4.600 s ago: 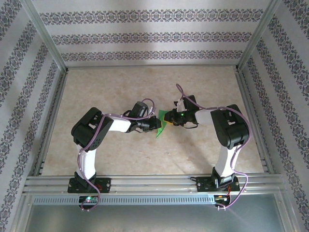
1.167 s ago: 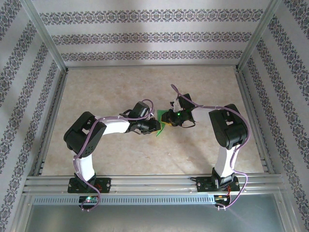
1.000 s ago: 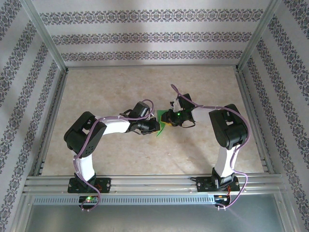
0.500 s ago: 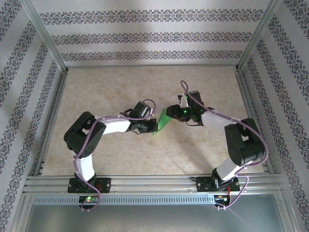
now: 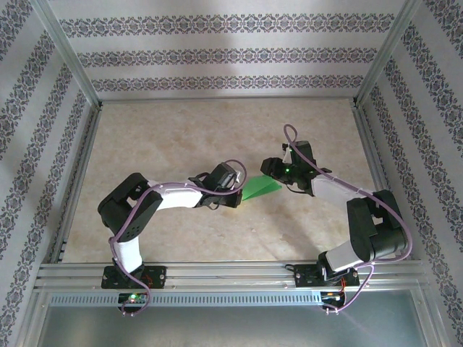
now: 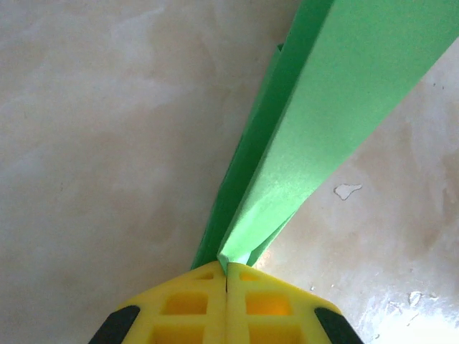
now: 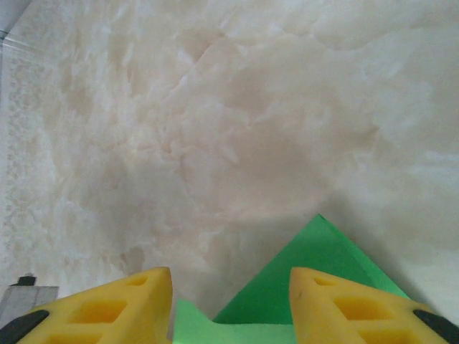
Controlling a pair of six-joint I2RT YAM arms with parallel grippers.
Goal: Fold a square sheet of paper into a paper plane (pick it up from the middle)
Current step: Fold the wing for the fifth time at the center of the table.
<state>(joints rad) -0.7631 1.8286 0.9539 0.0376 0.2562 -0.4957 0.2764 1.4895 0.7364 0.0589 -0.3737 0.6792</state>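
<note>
Pinched: paper plane (image 5: 260,189) in left gripper (image 5: 237,195); right gripper (image 5: 270,167) parted

While pressed flush together at the bottom centre of the left wrist view, pinches one narrow end of the green fold between yellow fingers (image 6: 188,304). Fans out from there toward the upper right of that frame in layered, creased flaps over the pale marbled table (image 5: 181,137). From above, lies just right of centre as a green wedge, lower left end in the closed jaws, upper right end close beside the other tool. Waits there with yellow fingers (image 7: 122,304) apart along the bottom of the right wrist view, a pointed green corner showing low between them. Contact with the table not discernible.
</note>
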